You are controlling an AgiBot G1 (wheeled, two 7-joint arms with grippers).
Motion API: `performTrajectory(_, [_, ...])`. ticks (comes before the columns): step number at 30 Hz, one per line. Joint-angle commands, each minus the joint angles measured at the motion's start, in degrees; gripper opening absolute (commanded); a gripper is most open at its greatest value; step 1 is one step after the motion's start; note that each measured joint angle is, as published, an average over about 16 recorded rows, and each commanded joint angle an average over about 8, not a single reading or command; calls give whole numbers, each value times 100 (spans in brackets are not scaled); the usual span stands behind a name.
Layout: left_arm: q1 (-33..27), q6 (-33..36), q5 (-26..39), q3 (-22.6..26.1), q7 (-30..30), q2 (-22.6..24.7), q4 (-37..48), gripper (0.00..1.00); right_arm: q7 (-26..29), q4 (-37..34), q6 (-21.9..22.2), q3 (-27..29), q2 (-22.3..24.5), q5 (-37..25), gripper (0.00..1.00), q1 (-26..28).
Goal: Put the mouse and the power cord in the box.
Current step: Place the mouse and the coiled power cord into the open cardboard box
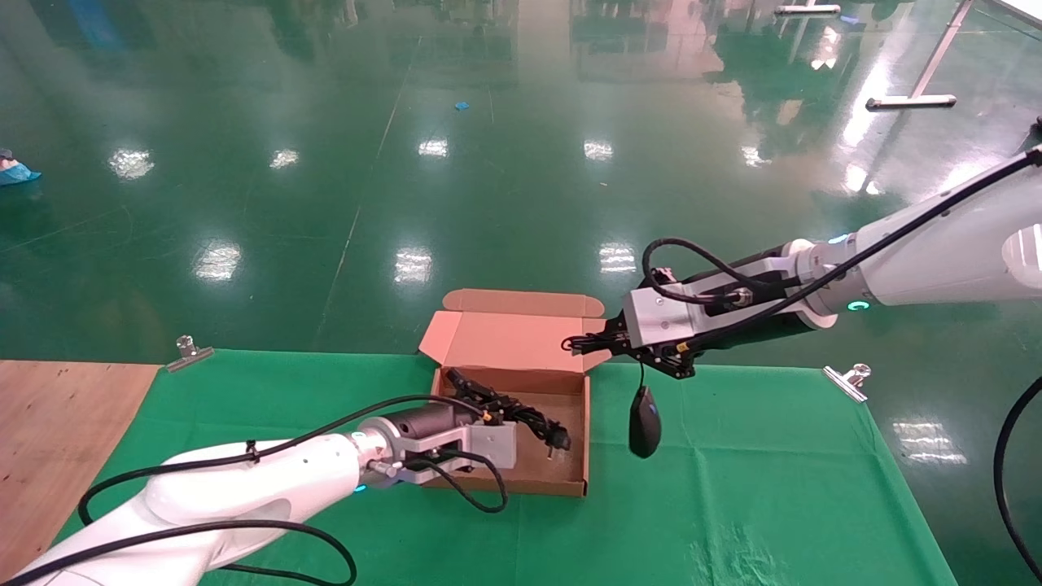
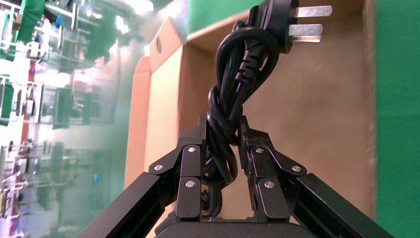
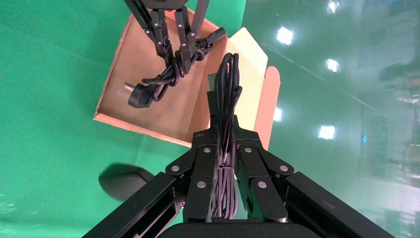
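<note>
The brown cardboard box (image 1: 521, 487) lies open at the table's middle, its lid (image 1: 505, 338) tipped back. My left gripper (image 1: 486, 407) is shut on the bundled black power cord (image 1: 521, 417), holding it over the box interior (image 2: 322, 124). The cord (image 2: 242, 74) sits pinched between the fingers, and its plug (image 2: 280, 20) points away from them. My right gripper (image 1: 584, 343) is by the box's far right corner, shut on the mouse's bundled thin cable (image 3: 227, 84). The black mouse (image 1: 645, 422) dangles from that cable above the cloth, just right of the box (image 3: 178, 109).
A green cloth (image 1: 733, 488) covers the table, fastened by metal clips at the far right (image 1: 847, 381) and far left (image 1: 189, 352). Bare wood (image 1: 57, 431) shows at the left end. Shiny green floor lies beyond the far edge.
</note>
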Motion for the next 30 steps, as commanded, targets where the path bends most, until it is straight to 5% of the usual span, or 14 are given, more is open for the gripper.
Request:
performTrajectory(1, [10, 0, -86, 68, -8, -3, -24, 83, -18, -14, 4, 4, 4, 6, 0, -14])
performTrajectory(4, [-5, -10, -188, 161, 5, -5, -14, 100, -27, -33, 5, 13, 13, 19, 0, -27])
performTrajectory(30, [-342, -30, -1242, 491, -253, -87, 735, 100, 106, -27, 137, 59, -194, 85, 0, 30])
